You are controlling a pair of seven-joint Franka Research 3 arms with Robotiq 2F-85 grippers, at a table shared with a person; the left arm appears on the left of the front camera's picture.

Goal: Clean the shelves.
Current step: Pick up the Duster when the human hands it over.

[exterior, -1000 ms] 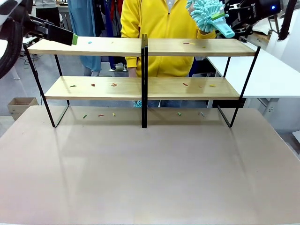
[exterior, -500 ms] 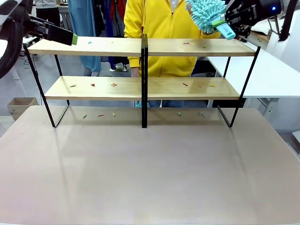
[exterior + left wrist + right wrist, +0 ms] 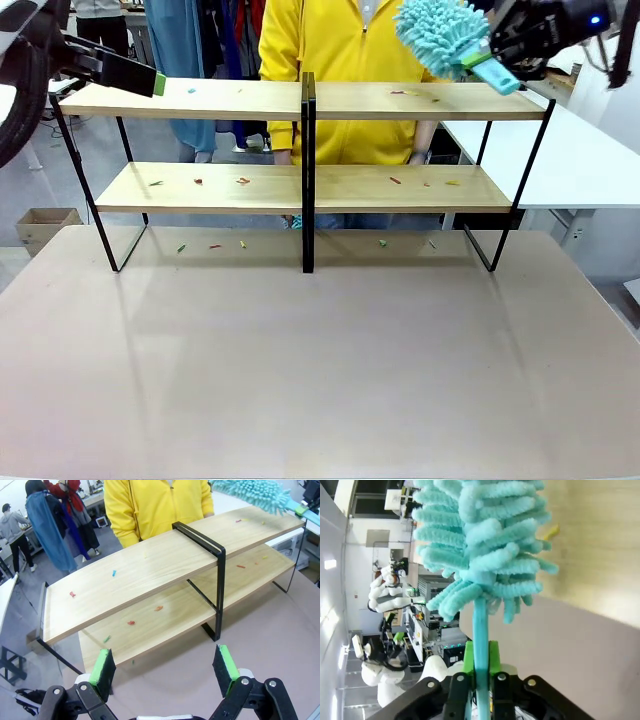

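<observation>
My right gripper (image 3: 480, 660) is clenched on the thin handle of a fluffy turquoise microfibre duster (image 3: 440, 35), whose head hangs above the top board at one o'clock. The shelves (image 3: 250, 98), a two-tier rack of light wooden boards on a black metal frame, stand at twelve o'clock on the tan table (image 3: 320, 380), with small coloured scraps (image 3: 243, 181) scattered on them. My left gripper (image 3: 165, 665) is spread wide, grasping nothing, at ten o'clock by the top board's end.

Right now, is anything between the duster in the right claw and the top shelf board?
Nothing visible. The right claw holds the duster above the right half of the top board of the shelves, with open air between. Only small coloured scraps lie on the board there.
</observation>
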